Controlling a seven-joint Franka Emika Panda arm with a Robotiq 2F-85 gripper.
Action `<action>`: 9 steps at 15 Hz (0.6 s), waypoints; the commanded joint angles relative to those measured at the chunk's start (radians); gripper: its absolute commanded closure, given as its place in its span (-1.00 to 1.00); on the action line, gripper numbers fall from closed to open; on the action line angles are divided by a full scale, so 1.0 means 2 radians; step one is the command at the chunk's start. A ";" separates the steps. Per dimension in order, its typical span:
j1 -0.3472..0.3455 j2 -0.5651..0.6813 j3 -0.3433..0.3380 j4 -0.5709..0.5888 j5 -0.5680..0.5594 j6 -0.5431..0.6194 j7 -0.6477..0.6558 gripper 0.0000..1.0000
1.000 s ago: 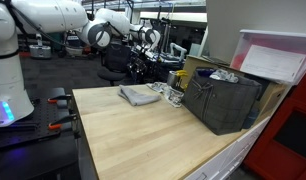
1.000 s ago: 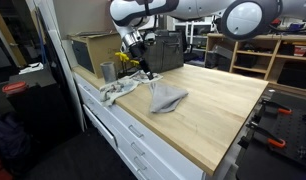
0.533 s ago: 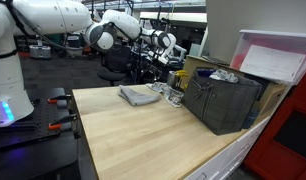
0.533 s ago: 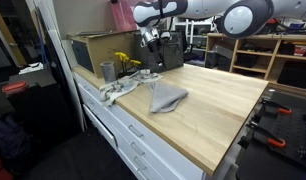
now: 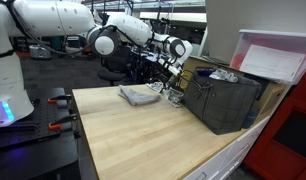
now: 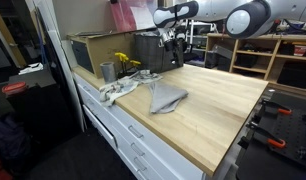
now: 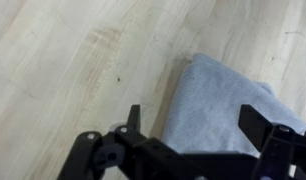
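White arm [image 5: 123, 25] outstretched, end effector [image 7: 196, 118] wide open above grey cloth [image 7: 228, 100].

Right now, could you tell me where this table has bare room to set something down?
The wide bare wood of the table beyond the grey cloth, away from the dark crate, is free. It is crowded beside that crate, around the metal cup and crumpled rags.

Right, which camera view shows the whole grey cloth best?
The exterior view facing the drawers: the grey cloth lies whole, its edges clear. In an exterior view the cloth looks smaller and flatter. The wrist view shows only part, partly hidden by the gripper.
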 commanded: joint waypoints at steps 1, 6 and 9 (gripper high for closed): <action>0.007 -0.010 0.009 -0.003 0.005 0.002 -0.049 -1.00; 0.016 -0.005 0.006 -0.004 0.004 0.002 -0.052 -1.00; 0.016 -0.005 0.006 -0.004 0.004 0.002 -0.052 -1.00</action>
